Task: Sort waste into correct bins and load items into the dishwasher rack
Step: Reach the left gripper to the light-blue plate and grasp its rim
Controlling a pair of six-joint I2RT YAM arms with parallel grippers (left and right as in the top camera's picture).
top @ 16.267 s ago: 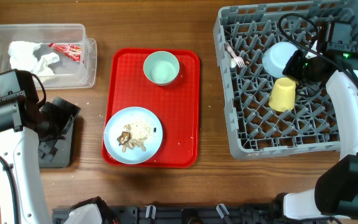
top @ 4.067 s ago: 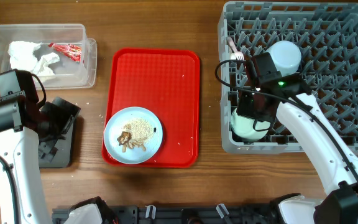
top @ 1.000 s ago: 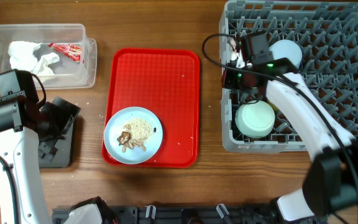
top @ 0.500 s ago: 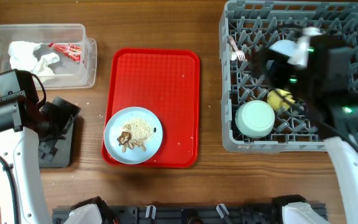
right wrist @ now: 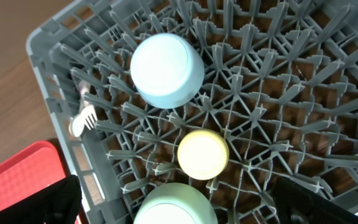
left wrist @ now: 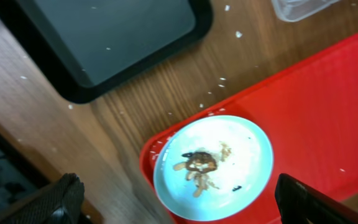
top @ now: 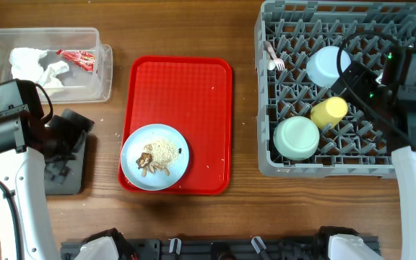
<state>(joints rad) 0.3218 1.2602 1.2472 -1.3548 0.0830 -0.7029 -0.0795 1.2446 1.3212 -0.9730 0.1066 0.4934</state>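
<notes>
A light blue plate (top: 154,157) with beige-brown food scraps (top: 154,154) lies on the red tray's front left. My left gripper (top: 65,136) hangs open left of it, above the black tray (top: 73,172); in the left wrist view the plate (left wrist: 213,168) shows below between its fingertips (left wrist: 67,194). The clear tub (top: 45,61) holds white napkins (top: 35,65) and a red-and-white wrapper (top: 78,59). The grey rack (top: 338,155) holds an upturned pale green bowl (top: 296,138), a yellow cup (top: 328,111), a light blue bowl (top: 328,65) and a white fork (top: 273,61). My right gripper (top: 356,81) is open and empty above them.
The red serving tray (top: 193,94) lies between the bins and the rack. The wrist views show crumbs scattered on the wood near the black tray (left wrist: 104,37), and the rack's upright pegs (right wrist: 278,93) around the cup (right wrist: 202,154) and the bowls.
My right gripper has opened and swung up and to the right, away from the rack's front left, where the pale green bowl stays upturned. The left arm has not moved.
</notes>
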